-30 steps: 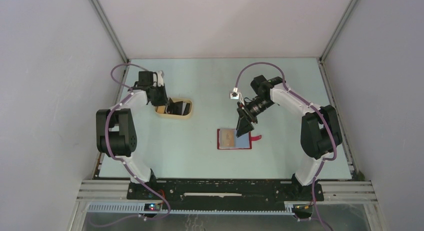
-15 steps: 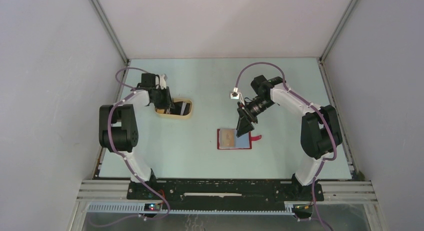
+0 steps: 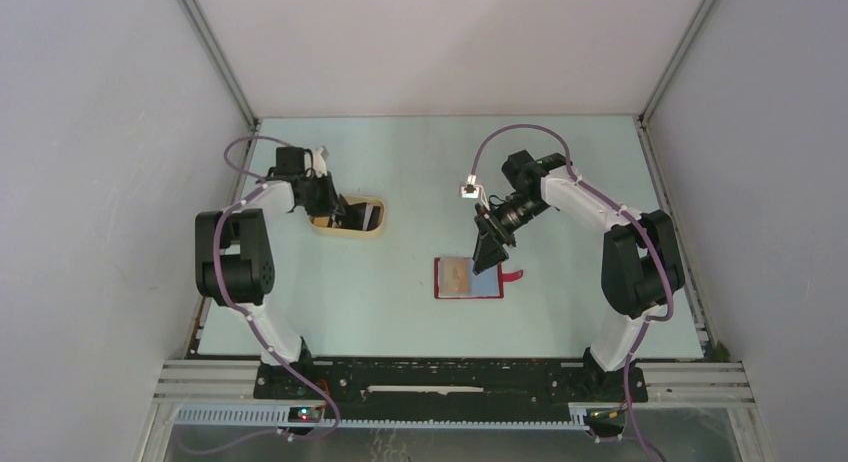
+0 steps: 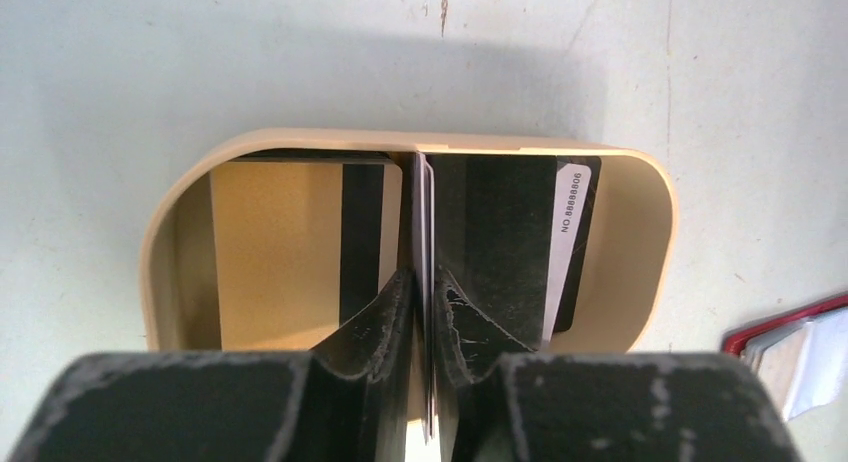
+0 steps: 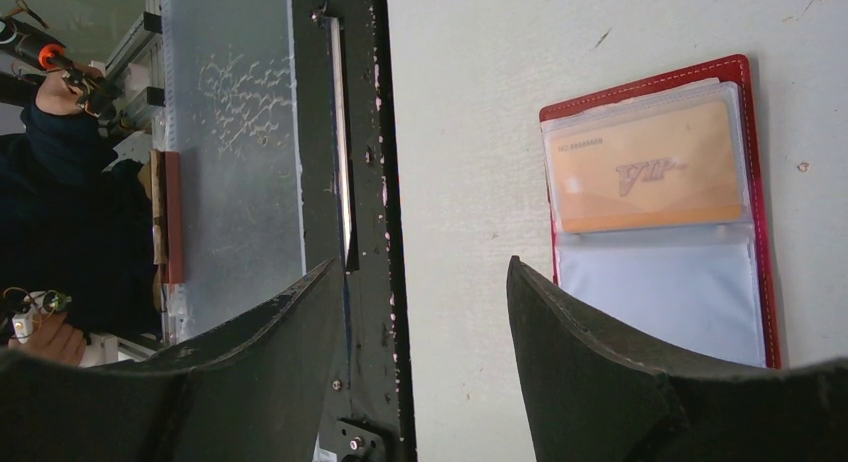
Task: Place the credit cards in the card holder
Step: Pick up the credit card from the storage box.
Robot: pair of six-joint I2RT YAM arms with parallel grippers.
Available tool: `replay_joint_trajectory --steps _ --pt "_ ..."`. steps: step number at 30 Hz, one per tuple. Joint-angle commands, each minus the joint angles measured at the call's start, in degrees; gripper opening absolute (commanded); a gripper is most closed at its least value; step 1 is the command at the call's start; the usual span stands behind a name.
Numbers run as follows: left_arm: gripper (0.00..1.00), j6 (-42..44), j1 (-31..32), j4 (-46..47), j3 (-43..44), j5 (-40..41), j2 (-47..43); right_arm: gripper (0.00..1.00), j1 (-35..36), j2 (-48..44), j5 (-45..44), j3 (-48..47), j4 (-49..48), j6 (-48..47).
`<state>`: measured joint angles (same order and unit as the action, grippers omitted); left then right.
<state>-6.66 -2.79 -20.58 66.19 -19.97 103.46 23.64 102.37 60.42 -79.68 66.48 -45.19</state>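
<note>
Left gripper (image 4: 427,282) down inside the tan oval tray (image 4: 400,140), far left of the table (image 3: 420,162). Fingers pinched together on a whitish card (image 4: 426,212) standing on edge between them. Two more cards lie in the tray: a dark card (image 4: 500,242) with a white numbered strip on one side, a tan card with a dark stripe (image 4: 270,252) on the other. Right gripper (image 5: 421,265) held over the table beside the card holder (image 5: 660,302), fingers well apart, gripping nothing. Holder lies open near table centre, red border showing; a gold VIP card (image 5: 648,167) sits in one clear pocket (the pale-blue pocket next to it is bare).
</note>
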Motion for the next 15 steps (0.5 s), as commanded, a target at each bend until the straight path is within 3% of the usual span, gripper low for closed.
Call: replay_joint_trajectory --steps 1,8,15 --pt "0.16 -2.0 -2.2 4.6 -2.7 -4.0 -4.3 0.7 -0.3 -0.7 1.5 -2.1 0.8 -1.7" --pt "0.12 -3.3 -3.9 7.2 -4.5 -7.9 -4.6 0.7 -0.3 -0.6 1.6 -2.1 0.8 -1.8" --pt "0.18 -3.8 -4.6 8.5 -5.4 -9.7 -4.7 0.7 -0.3 -0.3 1.6 -2.1 0.8 -1.8"
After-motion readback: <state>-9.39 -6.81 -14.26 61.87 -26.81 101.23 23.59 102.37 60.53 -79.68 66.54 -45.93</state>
